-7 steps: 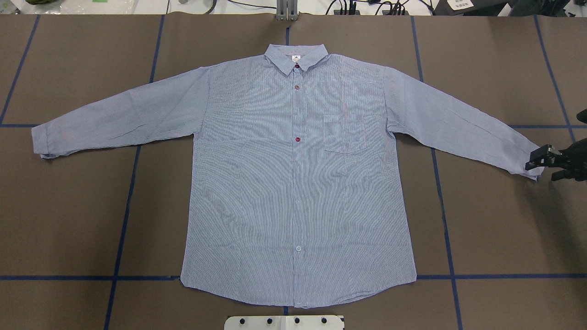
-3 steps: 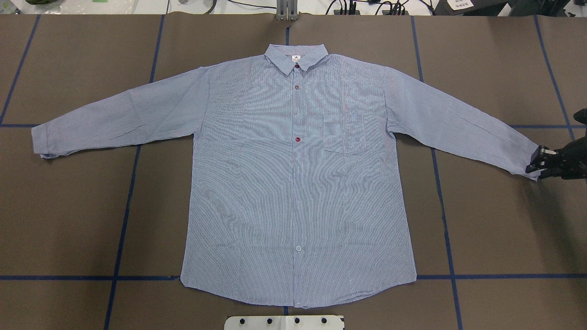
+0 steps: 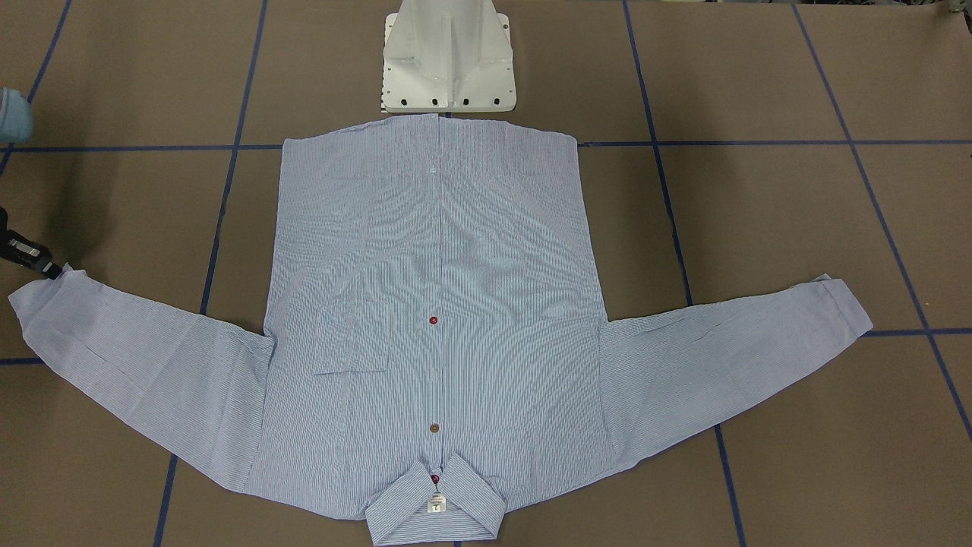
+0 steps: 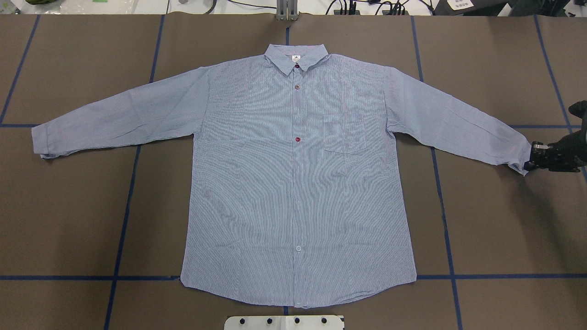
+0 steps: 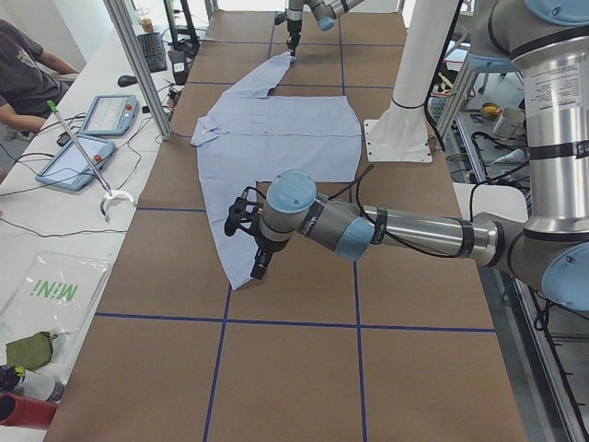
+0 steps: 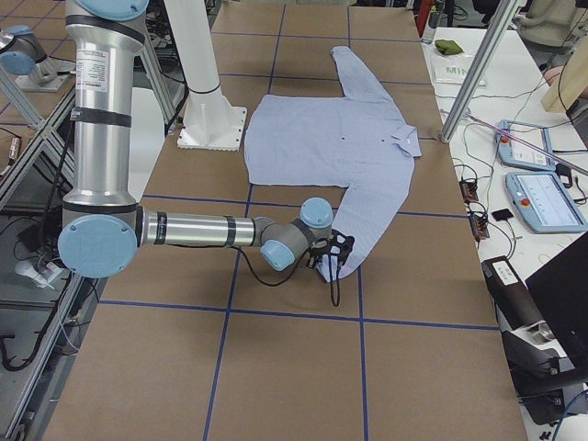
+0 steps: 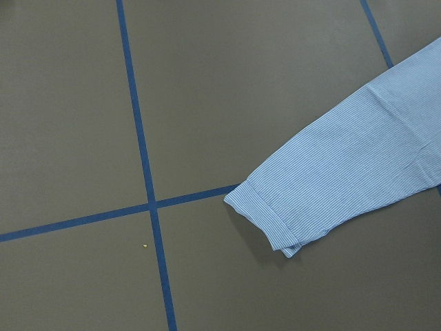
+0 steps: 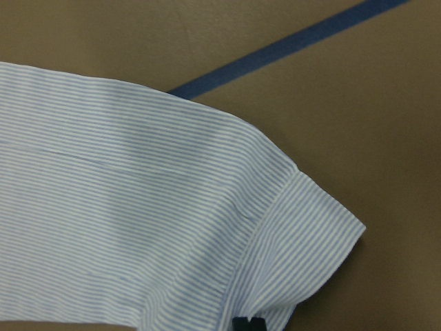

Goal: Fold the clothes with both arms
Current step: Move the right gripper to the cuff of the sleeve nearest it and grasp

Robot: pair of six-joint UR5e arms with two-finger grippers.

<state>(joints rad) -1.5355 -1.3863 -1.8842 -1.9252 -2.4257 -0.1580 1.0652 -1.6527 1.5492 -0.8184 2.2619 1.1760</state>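
1. Found the striped button-up shirt (image 4: 293, 183) spread flat, front up, hem just beyond the white pedestal base (image 4: 284, 322), laid out for folding.
2. Clamped the right gripper (image 4: 531, 159) on the sleeve cuff (image 4: 516, 156) far to the base's right, probably to carry that sleeve inward.
3. Held the left gripper (image 5: 248, 241) above the opposite cuff (image 7: 265, 217), far to the base's left; it was wide open.
4. Left the collar (image 4: 296, 57) farthest from the base, untouched.

I saw the striped sleeve (image 7: 351, 162) on the worktop (image 7: 241, 69), its cuff (image 7: 265, 215) (one corner curled) beside the blue tape crossing (image 7: 151, 205).
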